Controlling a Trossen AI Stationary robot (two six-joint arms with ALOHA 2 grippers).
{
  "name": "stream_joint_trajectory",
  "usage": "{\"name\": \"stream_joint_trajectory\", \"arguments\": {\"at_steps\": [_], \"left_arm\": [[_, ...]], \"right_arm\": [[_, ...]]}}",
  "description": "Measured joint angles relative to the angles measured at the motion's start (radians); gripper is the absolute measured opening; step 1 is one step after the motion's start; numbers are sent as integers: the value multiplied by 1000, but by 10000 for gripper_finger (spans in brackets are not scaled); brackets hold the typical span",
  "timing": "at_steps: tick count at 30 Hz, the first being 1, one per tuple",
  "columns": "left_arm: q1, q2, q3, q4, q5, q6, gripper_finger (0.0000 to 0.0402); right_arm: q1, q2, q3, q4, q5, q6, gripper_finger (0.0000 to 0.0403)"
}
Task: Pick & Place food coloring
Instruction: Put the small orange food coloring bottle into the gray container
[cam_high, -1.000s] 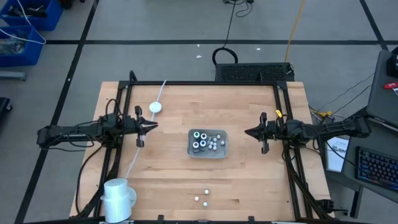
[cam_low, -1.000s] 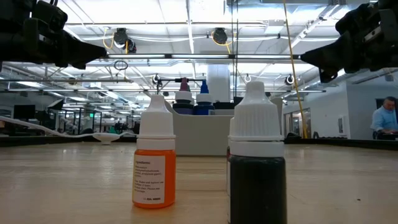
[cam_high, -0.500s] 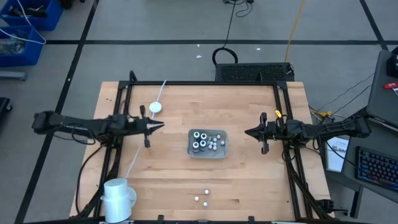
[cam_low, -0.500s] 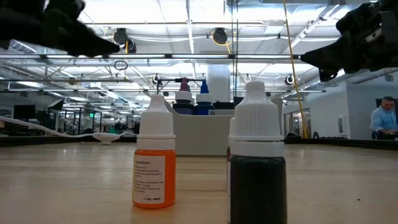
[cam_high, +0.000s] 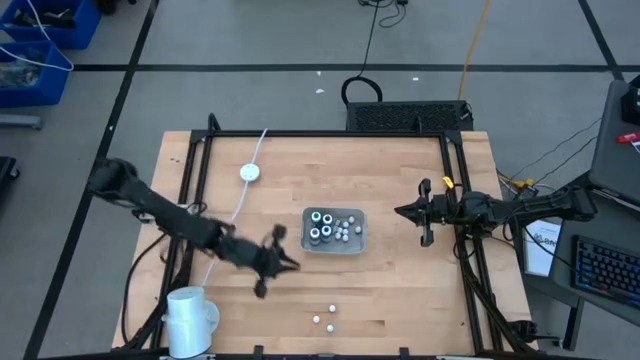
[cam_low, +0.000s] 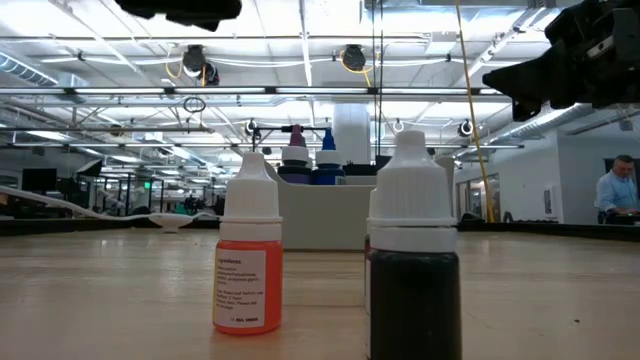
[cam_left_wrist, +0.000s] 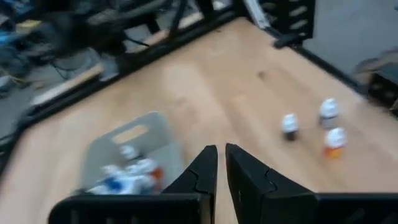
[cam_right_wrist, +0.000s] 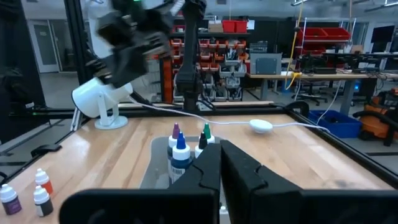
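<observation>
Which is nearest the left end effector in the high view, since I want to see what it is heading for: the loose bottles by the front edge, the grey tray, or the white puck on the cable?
From the left end effector:
1. Grey tray, just to its right, toward the table's middle.
2. Loose bottles, at the front edge.
3. White puck, toward the table's back left.
The tray is clearly nearer than the bottles.
</observation>
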Motion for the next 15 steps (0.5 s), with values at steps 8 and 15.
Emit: {"name": "stream_joint_trajectory", "arguments": {"at_steps": [8, 15], "left_arm": [[-90, 335, 303, -226, -14, -256, 74], [-99, 603, 642, -507, -13, -383, 181]], "right_arm": [[0, 0, -1, 0, 0, 11, 1], [0, 0, -1, 0, 0, 42, 1]]}}
